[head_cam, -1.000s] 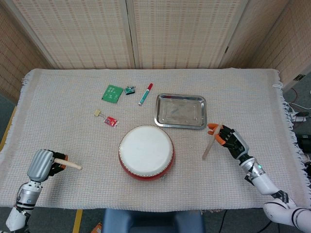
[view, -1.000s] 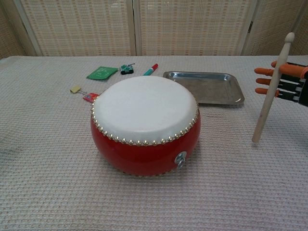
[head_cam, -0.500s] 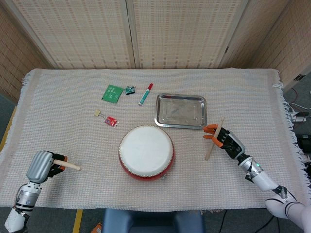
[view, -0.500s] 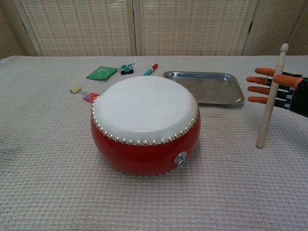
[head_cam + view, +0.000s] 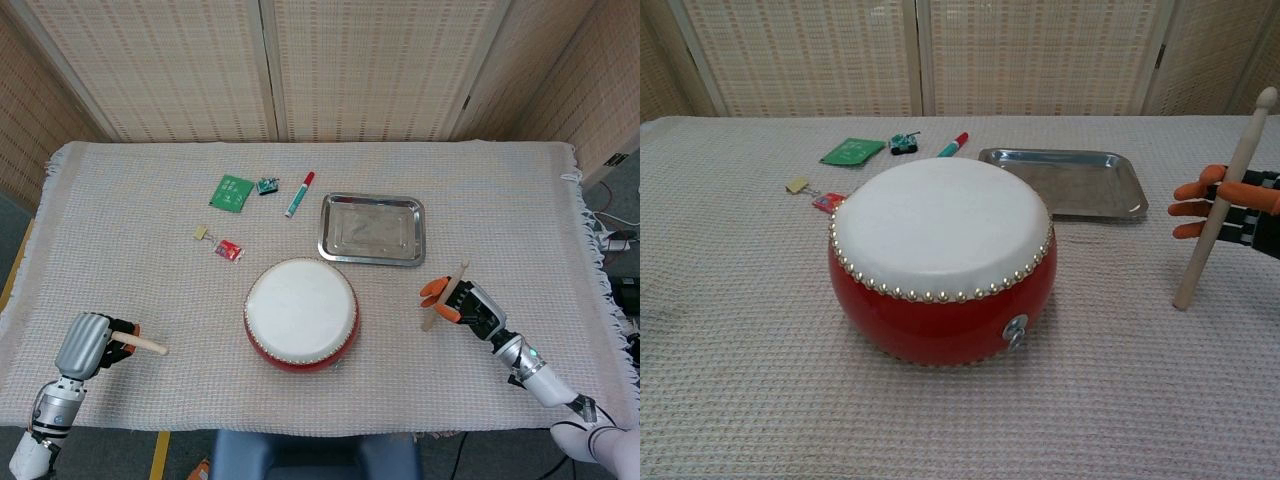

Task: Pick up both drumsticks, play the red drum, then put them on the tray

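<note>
- One round red drum (image 5: 300, 313) with a white skin, near the front edge of the tabletop (image 5: 120, 230).
- Two pale wooden drumsticks: one drumstick (image 5: 139, 342) near the front left corner, held by the left hand (image 5: 88, 345); the other drumstick (image 5: 1225, 198) toward the front right, held by the right hand (image 5: 462, 303).
- One rectangular silver metal tray (image 5: 371, 229).
- One marker pen (image 5: 299, 195) with a red cap.
- One flat green card (image 5: 231, 192).
- One small green toy-like item (image 5: 267, 185), too small to identify.
- One small red packet (image 5: 229, 250).
- One small yellow binder clip.
- Two robot hands.
</note>
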Robot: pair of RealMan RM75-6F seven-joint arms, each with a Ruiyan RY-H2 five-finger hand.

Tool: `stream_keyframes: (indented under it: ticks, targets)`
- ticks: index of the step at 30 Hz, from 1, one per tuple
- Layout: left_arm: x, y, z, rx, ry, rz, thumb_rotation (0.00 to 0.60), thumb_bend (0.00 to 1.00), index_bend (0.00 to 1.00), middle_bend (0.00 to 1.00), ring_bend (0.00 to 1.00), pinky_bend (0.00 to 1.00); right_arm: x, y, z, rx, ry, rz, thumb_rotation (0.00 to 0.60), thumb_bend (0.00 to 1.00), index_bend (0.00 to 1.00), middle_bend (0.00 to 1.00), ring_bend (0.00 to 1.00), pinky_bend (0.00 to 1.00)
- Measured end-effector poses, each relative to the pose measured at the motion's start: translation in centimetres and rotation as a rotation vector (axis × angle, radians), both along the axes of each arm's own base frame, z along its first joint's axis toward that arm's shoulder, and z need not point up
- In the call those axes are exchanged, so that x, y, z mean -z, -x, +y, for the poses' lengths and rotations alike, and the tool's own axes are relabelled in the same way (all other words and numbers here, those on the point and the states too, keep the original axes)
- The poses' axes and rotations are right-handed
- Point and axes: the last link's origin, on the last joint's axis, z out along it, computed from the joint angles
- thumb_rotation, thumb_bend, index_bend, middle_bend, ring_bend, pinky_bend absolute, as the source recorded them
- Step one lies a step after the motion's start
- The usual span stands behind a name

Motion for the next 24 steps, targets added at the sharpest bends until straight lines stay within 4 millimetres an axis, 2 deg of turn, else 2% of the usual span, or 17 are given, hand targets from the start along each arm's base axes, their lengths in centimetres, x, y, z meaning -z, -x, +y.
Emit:
stream_keyframes:
  ticks: [6, 24]
  targets:
    - [0.0, -0.1, -0.1, 0.002, 0.003, 0.004, 0.600, 0.62, 1.00, 1.00, 1.00, 1.00, 0.7, 0.3, 0.3, 0.002, -0.011, 0.038, 0.599, 0.11, 0.64, 0.50, 0.39, 0.45]
    - [0.3, -0.1, -0.1, -0.002, 0.009, -0.001, 0.600, 0.62, 1.00, 1.00, 1.00, 1.00, 3.4, 0.3, 0.9, -0.011, -0.063, 0.146, 0.599, 0.10, 0.77, 0.57, 0.46, 0.50]
